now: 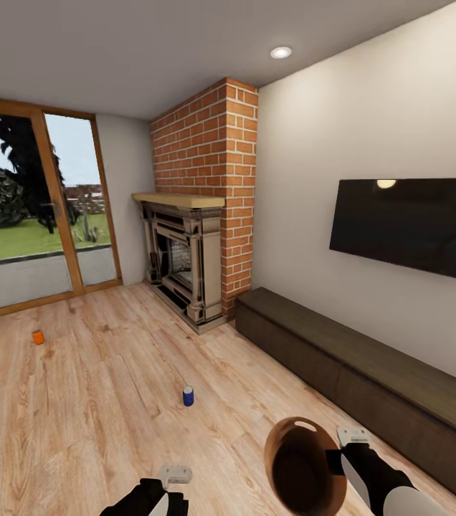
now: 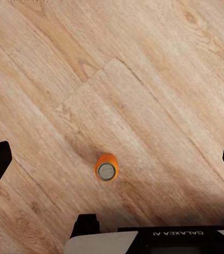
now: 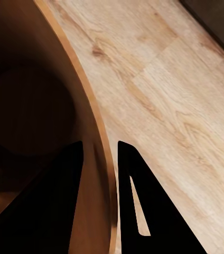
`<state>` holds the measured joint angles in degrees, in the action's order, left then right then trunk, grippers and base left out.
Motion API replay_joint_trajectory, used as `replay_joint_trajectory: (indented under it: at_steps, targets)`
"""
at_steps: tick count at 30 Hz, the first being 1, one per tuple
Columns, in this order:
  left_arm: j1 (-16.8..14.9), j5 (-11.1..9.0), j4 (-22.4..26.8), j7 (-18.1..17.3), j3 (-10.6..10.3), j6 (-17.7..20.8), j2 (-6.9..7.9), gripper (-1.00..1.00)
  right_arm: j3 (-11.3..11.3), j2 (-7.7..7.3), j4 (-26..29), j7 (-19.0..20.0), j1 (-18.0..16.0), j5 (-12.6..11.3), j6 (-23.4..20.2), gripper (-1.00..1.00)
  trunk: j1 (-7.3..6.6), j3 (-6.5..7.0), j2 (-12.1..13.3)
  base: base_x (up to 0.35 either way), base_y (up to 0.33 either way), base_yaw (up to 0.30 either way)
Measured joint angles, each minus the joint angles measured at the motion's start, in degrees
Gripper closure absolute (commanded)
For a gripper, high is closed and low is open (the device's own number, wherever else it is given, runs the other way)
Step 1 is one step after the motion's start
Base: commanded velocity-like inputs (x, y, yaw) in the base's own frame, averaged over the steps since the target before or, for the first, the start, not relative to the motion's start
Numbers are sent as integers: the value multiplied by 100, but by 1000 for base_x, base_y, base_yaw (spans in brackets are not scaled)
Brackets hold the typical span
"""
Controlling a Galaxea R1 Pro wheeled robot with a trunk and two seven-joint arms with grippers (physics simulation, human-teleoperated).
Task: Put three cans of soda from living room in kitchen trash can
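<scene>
Two soda cans on the floor [image 1: 99, 401], one orange [image 1: 38, 337], one blue [image 1: 188, 395]; the orange can [image 2: 106, 168] under the released left pincer [image 2: 112, 159] is maybe a third. Right pincer [image 3: 100, 159] grips the trash can [image 1: 303, 469] rim.

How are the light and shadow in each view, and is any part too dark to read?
Head view: bright, even daylight; a ceiling lamp glares in the TV. Left wrist view: evenly lit, the orange can sharp, with little shadow. Right wrist view: the trash can interior is deeply shadowed, and the right gripper fingers read as black silhouettes.
</scene>
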<state>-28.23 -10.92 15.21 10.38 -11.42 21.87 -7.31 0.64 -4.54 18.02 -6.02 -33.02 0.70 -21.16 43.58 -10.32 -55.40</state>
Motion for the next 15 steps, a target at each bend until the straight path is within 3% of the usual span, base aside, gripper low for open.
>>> replay_joint_trajectory:
  at_steps: [15]
  targets:
    - [10, -6, 9, -4, 0, -8, 1, -100, 20, -17, 27, 9, 0, -11, -5, 100, 0, -79, 0, 0, 0, 0]
